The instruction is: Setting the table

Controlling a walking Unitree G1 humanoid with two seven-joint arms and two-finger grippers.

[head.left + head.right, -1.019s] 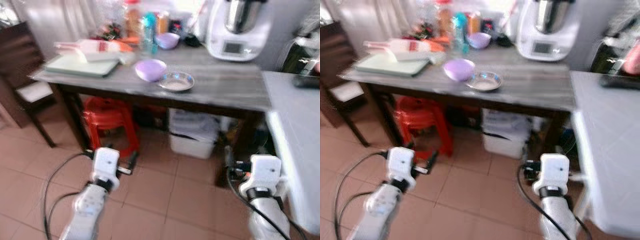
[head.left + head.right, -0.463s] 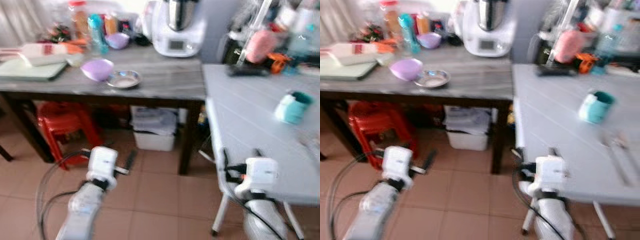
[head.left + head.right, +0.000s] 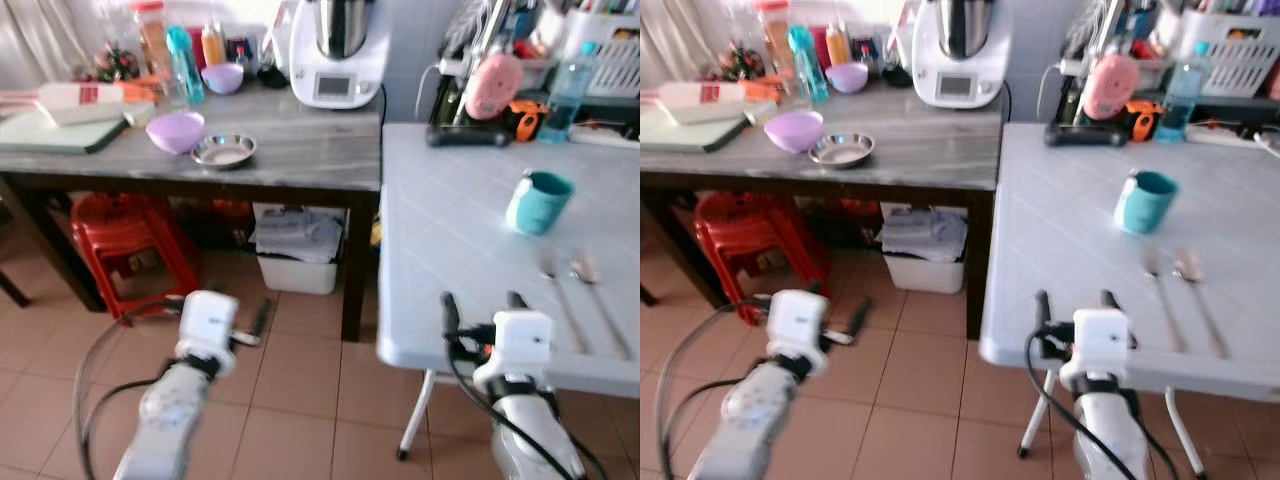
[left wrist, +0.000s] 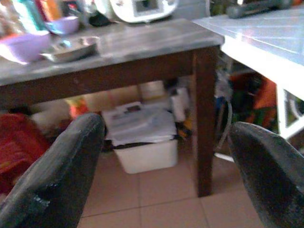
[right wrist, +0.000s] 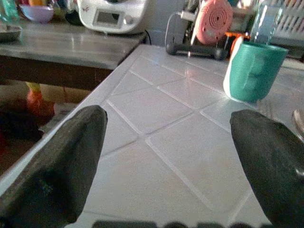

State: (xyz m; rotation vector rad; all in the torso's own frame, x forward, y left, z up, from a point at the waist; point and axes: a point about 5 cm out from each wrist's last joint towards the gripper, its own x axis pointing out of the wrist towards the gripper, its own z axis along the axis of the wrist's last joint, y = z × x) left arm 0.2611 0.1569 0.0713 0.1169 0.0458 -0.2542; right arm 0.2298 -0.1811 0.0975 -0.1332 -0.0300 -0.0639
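A teal mug (image 3: 538, 202) stands on the white tiled table (image 3: 450, 230) at the right. A fork and a spoon lie side by side just in front of it. On the grey wooden table (image 3: 300, 150) at the left sit a purple bowl (image 3: 175, 131) and a steel dish (image 3: 224, 151), with a smaller purple bowl (image 3: 223, 77) behind. My right gripper (image 3: 481, 300) is open at the white table's front edge, pointing toward the mug (image 5: 254, 70). My left gripper (image 4: 166, 128) is open, at about table height over the tiled floor, facing the wooden table.
A white kitchen machine (image 3: 338, 50), bottles and a cutting board (image 3: 50, 135) crowd the wooden table's back. Under it stand a red stool (image 3: 125, 250) and a white bin (image 3: 295, 245). A pink object (image 3: 493, 85), a water bottle (image 3: 563, 95) and a basket line the white table's far side.
The camera has swung right: the wooden table slid left and the white table with mug, fork and spoon came into full view. Both arms keep their pose, grippers still open.
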